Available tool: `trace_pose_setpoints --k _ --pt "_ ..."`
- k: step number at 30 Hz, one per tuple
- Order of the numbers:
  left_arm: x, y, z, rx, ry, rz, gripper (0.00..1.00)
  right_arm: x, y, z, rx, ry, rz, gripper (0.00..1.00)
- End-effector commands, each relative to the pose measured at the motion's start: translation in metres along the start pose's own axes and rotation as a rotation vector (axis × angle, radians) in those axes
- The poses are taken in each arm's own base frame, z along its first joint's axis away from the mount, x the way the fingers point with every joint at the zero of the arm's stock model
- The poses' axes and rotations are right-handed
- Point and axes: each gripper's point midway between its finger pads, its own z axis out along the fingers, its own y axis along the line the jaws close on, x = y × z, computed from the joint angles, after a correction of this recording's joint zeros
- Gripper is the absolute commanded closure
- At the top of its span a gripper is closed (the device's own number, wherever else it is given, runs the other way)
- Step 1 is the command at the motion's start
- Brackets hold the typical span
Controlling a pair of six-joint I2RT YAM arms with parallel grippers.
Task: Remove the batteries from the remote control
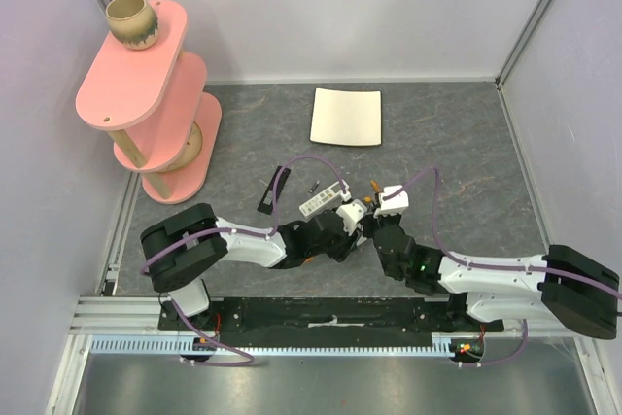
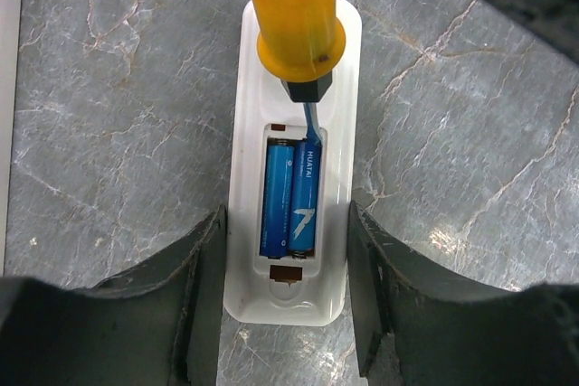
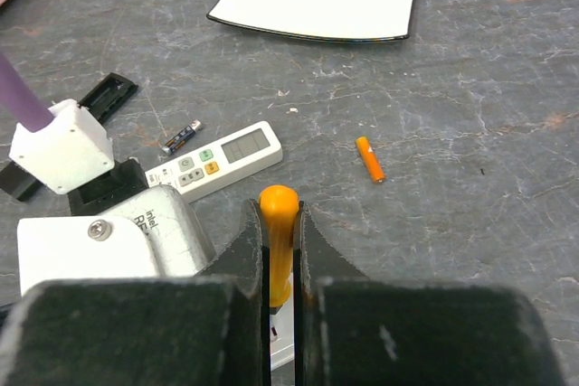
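Gray table (image 1: 457,162) with a stone look fills a box with pale walls. A pink shelf (image 1: 146,75) with a cup (image 1: 131,21) stands at the far left. A white plate (image 1: 347,117) lies at the back.

The remote (image 2: 291,300) lies face down near the middle of the table, under the two grippers. Its bay is open. Two blue batteries (image 2: 303,205) sit in it side by side. The left gripper (image 2: 288,250) hugs the remote, one finger on each long side. The right gripper (image 3: 279,214) is squeezed tight on the orange handle of a screwdriver (image 2: 298,33). The thin tip pokes at the far end of the right battery.

So the step looks like prying out the first battery. Neither one is out yet. Next, I think the tip has to slip under that end and tip the battery up, softly, while the left gripper holds the remote firm. Too hard a push could make the tip slip.

Some things are hard to see. From above, the arms cover the remote. I cannot tell if the tip is under the battery or only touching it. The right wrist's own fingers hide the bay. A second remote (image 3: 217,160) with buttons lies near, by a black bar (image 1: 274,190). A tiny blue-and-dark thing (image 3: 181,137) and a small orange stick (image 3: 369,159) lie loose, too small to tell what they are.
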Motion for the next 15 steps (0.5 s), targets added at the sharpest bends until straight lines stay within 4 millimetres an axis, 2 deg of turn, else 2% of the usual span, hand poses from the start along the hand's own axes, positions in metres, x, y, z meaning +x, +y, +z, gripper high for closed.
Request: trace_pose_setpoints --k 1,9,11,12,15 --pt "0.063 0.008 -0.007 -0.024 0.209 -0.041 0.98 0.047 0.022 -0.021 -0.203 0.117 -0.112 1.0" --pt "0.064 0.009 -0.009 -0.029 0.202 -0.048 0.98 0.054 0.013 -0.025 -0.261 0.143 0.083 1.0" --pt "0.063 0.009 -0.009 -0.028 0.197 -0.049 0.98 0.051 0.005 -0.021 -0.257 0.14 0.142 1.0" --pt "0.064 0.009 -0.009 -0.029 0.2 -0.049 0.98 0.048 0.009 -0.022 -0.29 0.14 0.172 1.0" --pt "0.065 0.01 -0.009 -0.03 0.201 -0.05 0.98 0.044 0.003 -0.018 -0.299 0.137 0.252 1.0"
